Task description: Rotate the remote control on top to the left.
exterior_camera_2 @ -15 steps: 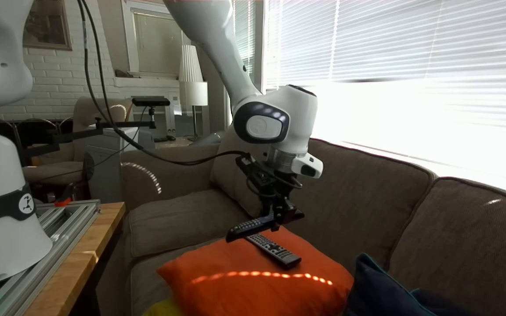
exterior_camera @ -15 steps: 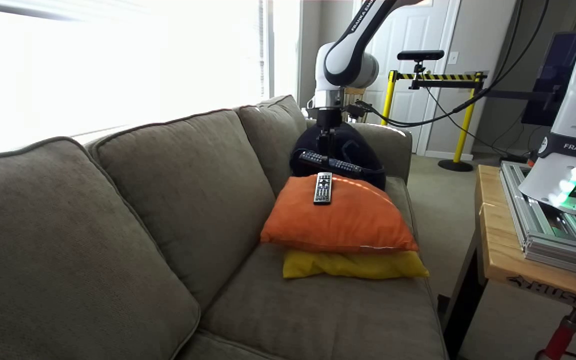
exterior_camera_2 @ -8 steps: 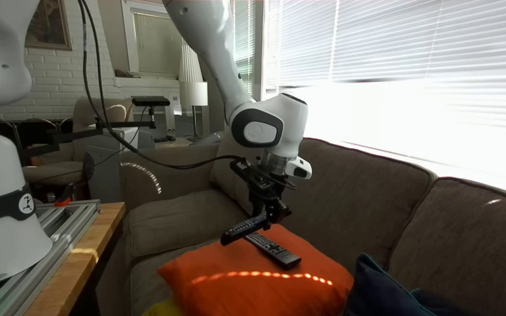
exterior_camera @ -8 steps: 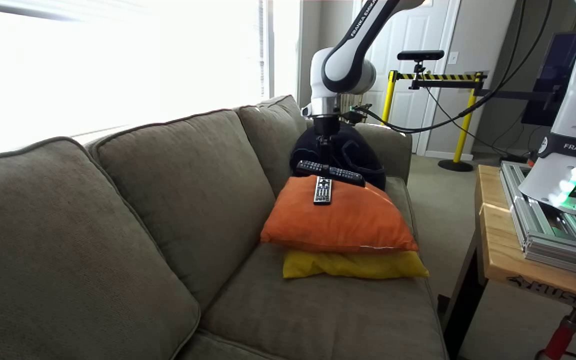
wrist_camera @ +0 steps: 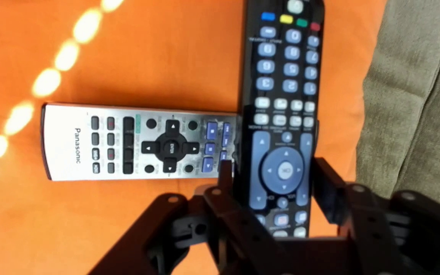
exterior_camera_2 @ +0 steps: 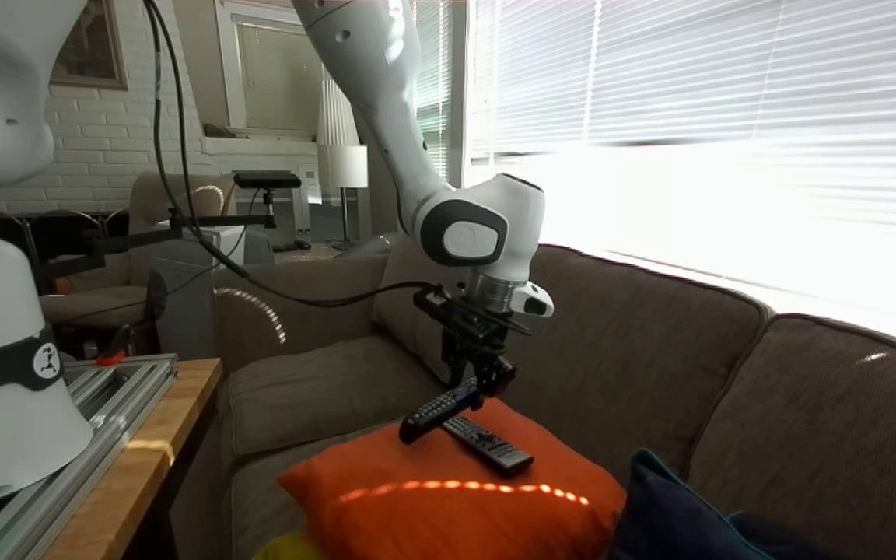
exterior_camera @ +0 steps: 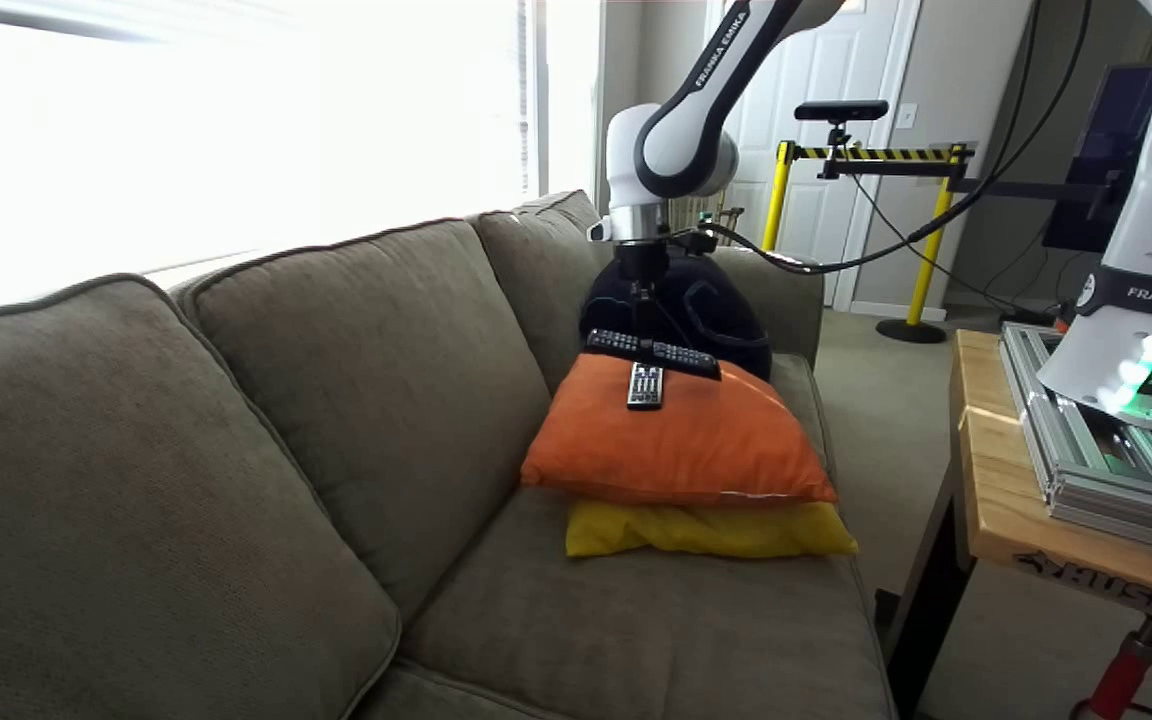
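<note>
The gripper (wrist_camera: pixel 275 179) is clamped across the width of the black remote (wrist_camera: pixel 280 114), one fingertip (wrist_camera: pixel 225 175) against each long side, keypad side visible in the wrist view. The black remote is positioned over the orange cushion (exterior_camera: pixel 686 450); whether it touches anything beneath cannot be determined.

Orientation: in the wrist view, the long axis runs nearly vertical, colour keys toward the top, digits inverted, arrow ring between the fingertips. In an exterior view, the black remote (exterior_camera: pixel 686 357) slopes gently downward from left to right.

The silver remote (wrist_camera: pixel 139 143) lies on the orange cushion, approximately perpendicular to the black remote in the wrist view; its brand end points left and its opposite end is covered. Both are slim rectangular bars: one black with pale blue keys, one metallic-looking with dark and blue keys.

The orange cushion is smooth, plump cloth, marked by a row of light spots (wrist_camera: pixel 46 82). It rests on the yellow cushion (exterior_camera: pixel 706 532), which rests on the sofa (exterior_camera: pixel 686 640), upholstered in grey-brown cloth with piped seams. Near the sofa, a wood-topped workbench (exterior_camera: pixel 1001 480) carries metal rails (exterior_camera: pixel 1126 510) and the arm base (exterior_camera: pixel 1136 370).
</note>
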Robot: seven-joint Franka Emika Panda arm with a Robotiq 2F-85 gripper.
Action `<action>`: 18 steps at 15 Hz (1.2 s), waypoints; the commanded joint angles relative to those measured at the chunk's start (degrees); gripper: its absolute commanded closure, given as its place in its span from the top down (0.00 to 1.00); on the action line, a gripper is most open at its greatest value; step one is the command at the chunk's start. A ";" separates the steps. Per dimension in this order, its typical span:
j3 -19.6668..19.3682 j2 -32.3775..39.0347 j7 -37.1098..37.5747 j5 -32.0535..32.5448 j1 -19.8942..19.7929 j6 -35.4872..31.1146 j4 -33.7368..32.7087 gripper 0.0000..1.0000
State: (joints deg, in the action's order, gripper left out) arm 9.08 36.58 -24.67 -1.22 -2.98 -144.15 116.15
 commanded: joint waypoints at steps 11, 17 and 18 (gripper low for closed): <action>-0.93 3.58 0.25 2.70 -0.36 1.53 -4.99 0.54; -0.95 3.87 0.25 2.77 -0.36 1.53 -5.40 0.54; -0.95 3.89 0.25 2.77 -0.36 1.53 -5.46 0.54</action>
State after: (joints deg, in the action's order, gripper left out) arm 7.75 40.38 -24.72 1.12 -2.98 -142.73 110.82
